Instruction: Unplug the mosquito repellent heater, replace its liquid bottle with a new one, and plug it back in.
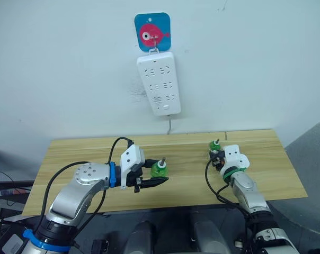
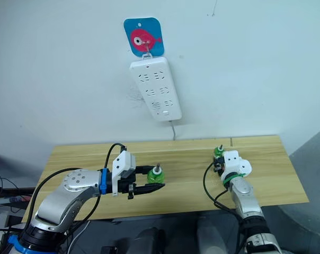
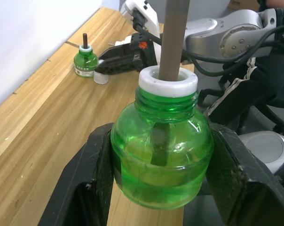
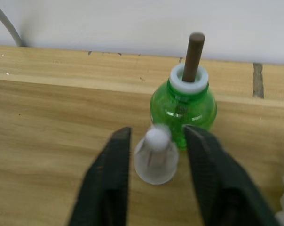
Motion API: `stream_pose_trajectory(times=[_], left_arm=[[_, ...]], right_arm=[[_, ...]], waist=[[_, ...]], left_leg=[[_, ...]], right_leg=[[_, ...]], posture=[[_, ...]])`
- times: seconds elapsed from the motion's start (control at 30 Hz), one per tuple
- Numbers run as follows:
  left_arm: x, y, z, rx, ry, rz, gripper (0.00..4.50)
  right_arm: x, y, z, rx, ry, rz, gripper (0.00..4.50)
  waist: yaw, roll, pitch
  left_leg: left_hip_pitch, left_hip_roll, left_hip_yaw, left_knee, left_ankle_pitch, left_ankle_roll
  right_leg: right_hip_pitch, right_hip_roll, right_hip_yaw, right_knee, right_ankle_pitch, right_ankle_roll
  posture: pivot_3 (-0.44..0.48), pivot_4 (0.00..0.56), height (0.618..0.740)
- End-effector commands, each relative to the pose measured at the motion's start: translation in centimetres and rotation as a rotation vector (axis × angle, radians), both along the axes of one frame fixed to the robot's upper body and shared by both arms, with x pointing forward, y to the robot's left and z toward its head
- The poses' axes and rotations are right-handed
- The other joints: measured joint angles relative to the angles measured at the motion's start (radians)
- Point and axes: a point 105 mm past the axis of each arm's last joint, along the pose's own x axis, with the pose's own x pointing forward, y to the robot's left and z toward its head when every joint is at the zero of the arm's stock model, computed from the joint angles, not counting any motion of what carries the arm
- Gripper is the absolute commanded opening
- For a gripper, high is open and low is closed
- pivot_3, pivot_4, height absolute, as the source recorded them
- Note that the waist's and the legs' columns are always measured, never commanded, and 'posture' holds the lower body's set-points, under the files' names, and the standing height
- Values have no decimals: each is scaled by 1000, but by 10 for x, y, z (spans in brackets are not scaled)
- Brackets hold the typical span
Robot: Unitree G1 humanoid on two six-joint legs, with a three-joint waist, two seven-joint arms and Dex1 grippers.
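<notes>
Green bottle sits clamped in left gripper, base hidden.

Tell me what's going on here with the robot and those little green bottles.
The robot is working at a wooden table below a white power strip that hangs on the wall. Its left hand is shut on a green liquid bottle with its wick pointing up. Its right hand is open around a small translucent cap that stands on the table just in front of a second green bottle.
</notes>
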Motion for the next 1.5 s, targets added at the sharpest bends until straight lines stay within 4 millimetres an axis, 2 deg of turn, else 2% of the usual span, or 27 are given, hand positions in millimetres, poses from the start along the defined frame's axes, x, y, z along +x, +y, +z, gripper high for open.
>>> stream_pose_trajectory(times=[0.03, 0.13, 0.2, 0.33, 0.37, 0.5, 0.6, 0.7, 1.03, 1.13, 1.37, 1.5], left_arm=[[-2, -5, 12, -26, -49, -21, 2336], [0, -7, 13, -38, -52, -19, 2336], [2, -7, 15, -54, -51, -20, 2336], [4, -13, 21, -86, -55, -67, 2336], [4, -15, 22, -91, -58, -78, 2336], [5, -33, 38, -161, -72, -157, 2336], [6, -44, 49, -202, -92, -210, 2336], [7, -52, 56, -232, -108, -243, 2336], [12, -57, 61, -238, -125, -270, 2336], [13, -56, 61, -236, -128, -272, 2336], [11, -58, 59, -246, -115, -280, 2336], [11, -59, 60, -259, -109, -280, 2336]], right_arm=[[-5, -7, 20, 31, -73, -10, 3110], [-21, -6, 46, 59, -133, 41, 4262], [-40, 0, 70, 50, -157, 156, 4275], [-83, 26, 114, 3, -118, 477, 4275], [-88, 31, 120, 0, -103, 526, 4275], [-110, 67, 172, 58, -80, 830, 4275], [-111, 83, 187, 51, -64, 940, 4275], [-106, 93, 195, 64, -63, 975, 4275], [-108, 105, 196, 54, -47, 1068, 4275], [-108, 105, 195, 47, -50, 1066, 3364], [-108, 103, 191, -6, -67, 1061, 846], [-107, 102, 190, -26, -77, 1062, 811]], waist=[[0, 0, 0], [2, 1, 1], [4, 3, 2], [3, 4, 2], [1, 4, 2], [-5, 3, 2], [-3, 1, 1], [-2, 0, 1], [-2, 0, 0], [-2, 0, 0], [-2, 0, 0], [-2, 0, 0]], left_leg=[[0, 0, 0, 0, 0, 0], [-1, 0, -1, 0, 0, 0], [-1, 0, -1, 0, 0, 0], [-2, 0, -1, 0, 0, 0], [-1, 0, -1, 0, 0, 0], [-1, 2, -1, 1, 0, 0], [-2, 1, -1, 1, 0, 0], [-3, 0, -2, 1, 0, 0], [-4, -1, -2, 1, -1, 1], [-4, -1, -2, 1, -1, 1], [-4, -1, -2, 1, -1, 1], [-4, -1, -2, 1, -1, 1]], right_leg=[[0, 0, 0, 0, 0, 0], [0, -1, 0, -1, 0, 0], [0, -1, 0, -1, 0, 0], [0, -1, -1, -3, -2, 4], [1, -1, -1, -3, -4, 6], [1, 1, -1, -4, -4, 6], [1, 3, -1, -4, -4, 6], [1, 3, -2, -4, -1, 2], [0, 0, -3, -5, -1, 2], [0, 1, -3, -5, -1, 2], [0, 1, -3, -5, -1, 2], [0, 1, -3, -5, -1, 2]], posture=[[-100, 241, 740], [-98, 234, 740], [-103, 232, 740], [-134, 222, 740], [-148, 217, 740], [-172, 203, 740], [-191, 190, 740], [-196, 182, 740], [-183, 169, 740], [-185, 167, 740], [-188, 164, 740], [-191, 160, 740]])
